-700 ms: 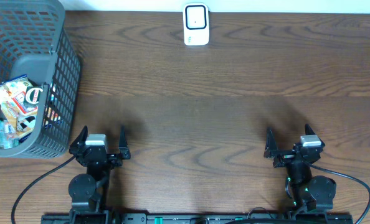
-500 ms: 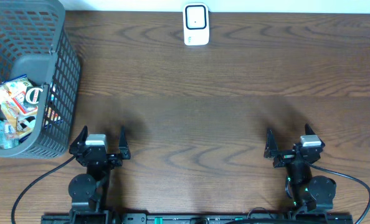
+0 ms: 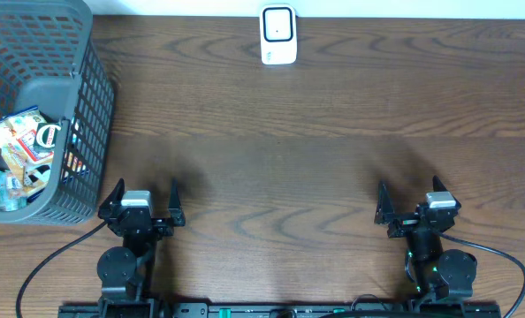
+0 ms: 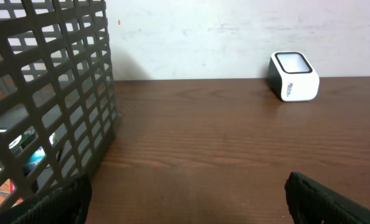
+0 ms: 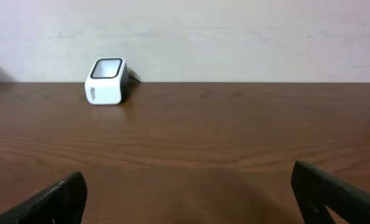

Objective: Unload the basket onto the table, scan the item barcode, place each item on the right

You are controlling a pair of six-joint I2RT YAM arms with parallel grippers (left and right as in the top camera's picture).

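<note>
Lying inside the grey mesh basket (image 3: 43, 92), at ten o'clock on the table (image 3: 289, 159): printed snack packets (image 3: 22, 146), several, jumbled and overlapping, print too small to pick out a barcode. They sit apart from both grippers.

Barcode scanner (image 3: 278, 35): white, dark window on top, standing at twelve o'clock by the far edge, well apart from the basket.

Left gripper (image 3: 145, 196): at seven o'clock, near the basket's front corner, fingers spread wide with only bare table between them.

Right gripper (image 3: 408, 199): at five o'clock, fingers likewise spread wide and holding nothing; from its wrist view the scanner stands at eleven o'clock.

Table: dark wood grain.

Cables (image 3: 46, 262): black, trailing from each gripper's wrist toward the six o'clock edge.

Wall (image 5: 235, 37): pale, behind the scanner.
</note>
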